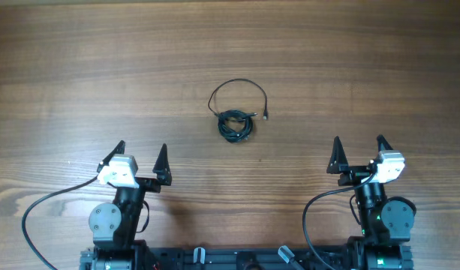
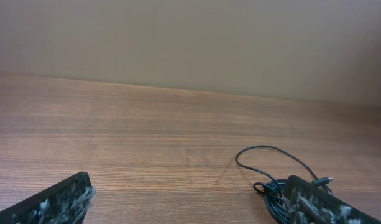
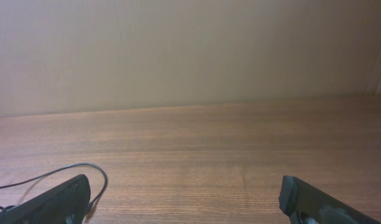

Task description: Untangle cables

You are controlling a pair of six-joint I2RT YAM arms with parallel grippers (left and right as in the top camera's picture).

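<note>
one wood-grain table point(image 1: 79, 60) holds the cables point(image 1: 236, 124), beige wall point(image 3: 190, 50) behind.

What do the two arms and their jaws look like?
Left arm and right arm match: black bodies, a round grey joint housing low down, a white block at the wrist, two pointed black jaws with pale flecks. A thick black cable loops from each base. The right arm shows a small green light.

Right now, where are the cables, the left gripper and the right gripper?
cables point(image 1: 234, 124), overhead view, on the knotted coil.
left gripper point(image 1: 142, 145), overhead view, midway between its open fingertips.
right gripper point(image 1: 359, 139), overhead view, midway between its open fingertips.
</note>
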